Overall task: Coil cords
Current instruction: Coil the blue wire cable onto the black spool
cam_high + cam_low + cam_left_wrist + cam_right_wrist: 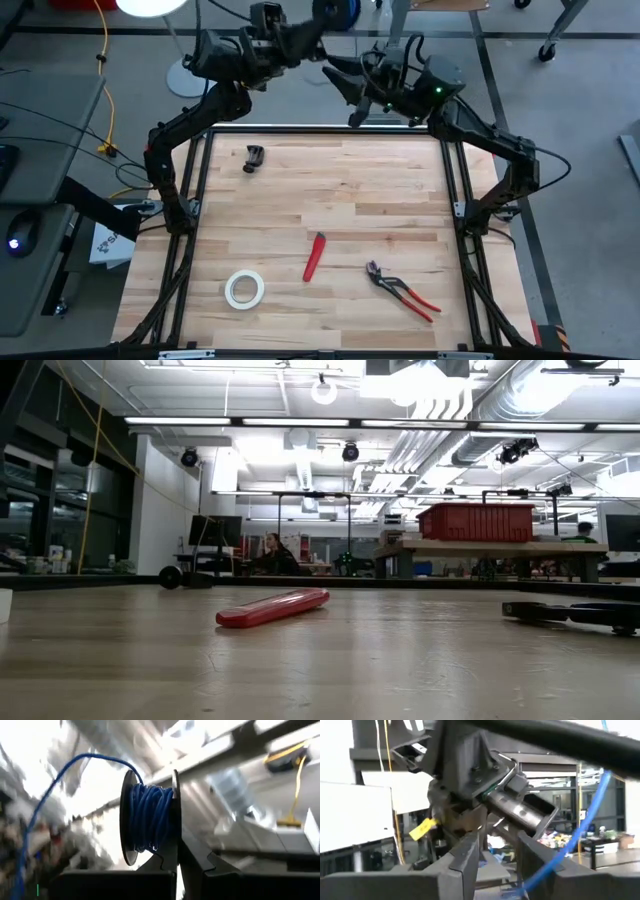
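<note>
My left pincer (177, 870) is clenched on the spool (150, 817), already thick with blue wire (147, 817). My right pincer (497, 850) stands released beside the loose tail (580, 832), which I judge is left to wind.

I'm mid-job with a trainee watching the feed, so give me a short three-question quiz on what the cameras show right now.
1. True or false: the black spool wound with blue wire lies on the table.
2. Which red thing lies nearest the white tape roll? A) red-handled pliers B) red tool C) red bin
3. Which hand is clamped on the spool?

Key:
1. False; it is gripped by the left hand, raised beyond the table's far edge.
2. B.
3. The left hand; the right hand is raised beside it, the wire trailing past its fingers.
</note>
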### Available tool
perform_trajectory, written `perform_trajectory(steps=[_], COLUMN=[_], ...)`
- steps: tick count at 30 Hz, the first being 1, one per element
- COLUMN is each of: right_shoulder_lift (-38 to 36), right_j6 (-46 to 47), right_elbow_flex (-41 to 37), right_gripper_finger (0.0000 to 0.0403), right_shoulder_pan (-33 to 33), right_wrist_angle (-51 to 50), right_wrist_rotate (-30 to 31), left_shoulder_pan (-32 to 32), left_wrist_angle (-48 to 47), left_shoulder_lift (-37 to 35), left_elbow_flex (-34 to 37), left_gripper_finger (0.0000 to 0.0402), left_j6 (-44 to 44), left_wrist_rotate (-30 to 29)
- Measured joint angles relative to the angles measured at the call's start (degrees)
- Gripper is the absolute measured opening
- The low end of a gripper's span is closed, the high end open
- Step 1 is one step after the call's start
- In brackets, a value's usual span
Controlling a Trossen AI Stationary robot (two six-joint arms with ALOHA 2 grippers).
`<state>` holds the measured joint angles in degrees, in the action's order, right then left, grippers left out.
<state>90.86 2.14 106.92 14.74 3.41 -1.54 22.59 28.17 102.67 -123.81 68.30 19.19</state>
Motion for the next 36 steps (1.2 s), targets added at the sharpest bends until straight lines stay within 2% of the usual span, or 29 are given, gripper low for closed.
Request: perform_trajectory(steps=[6,8,11,16,21,26,28,31,36], right_shoulder_lift=[0.6,0.7,0.7,0.8,0.8,0.8,0.6,0.4,0.3], right_j6=[4.6,5.9,6.9,7.8,11.6,10.1,9.1,7.9,3.0], right_elbow_flex=[-0.1,-0.1,-0.1,-0.1,-0.1,-0.1,-0.1,-0.1,-0.1], right_gripper_finger=[0.0101,0.0091,0.0067,0.0024,0.0045,0.0087,0.0099,0.0109,0.011], right_shoulder_pan=[-0.1,-0.1,-0.1,-0.5,0.5,0.7,0.7,0.7,1.0], right_wrist_angle=[0.8,1.5,1.4,1.9,2.4,2.1,2.0,2.2,2.1], right_wrist_rotate=[-0.6,-0.5,-0.6,-0.3,0.3,0.4,0.2,0.2,-0.7], left_shoulder_pan=[-0.2,-0.2,-0.2,0.3,-0.4,0.7,2.1,3.2,3.1], left_wrist_angle=[8.2,11.0,14.3,16.3,19.7,27.5,31.4,32.4,32.8], left_shoulder_lift=[0.0,0.0,0.0,0.0,0.0,-0.2,-0.3,-0.5,-0.2], left_elbow_flex=[0.0,0.0,0.0,0.0,0.0,0.0,0.0,-0.1,0.0], left_gripper_finger=[0.0,0.0,0.0,0.0,0.0,0.0,0.0,0.0,0.0], left_j6=[-4.1,-7.3,-10.4,-10.1,-7.3,-11.7,-14.8,-16.4,-18.5], left_wrist_rotate=[-12.2,-14.5,-15.6,-14.8,-14.5,-6.9,-1.3,7.8,8.6])
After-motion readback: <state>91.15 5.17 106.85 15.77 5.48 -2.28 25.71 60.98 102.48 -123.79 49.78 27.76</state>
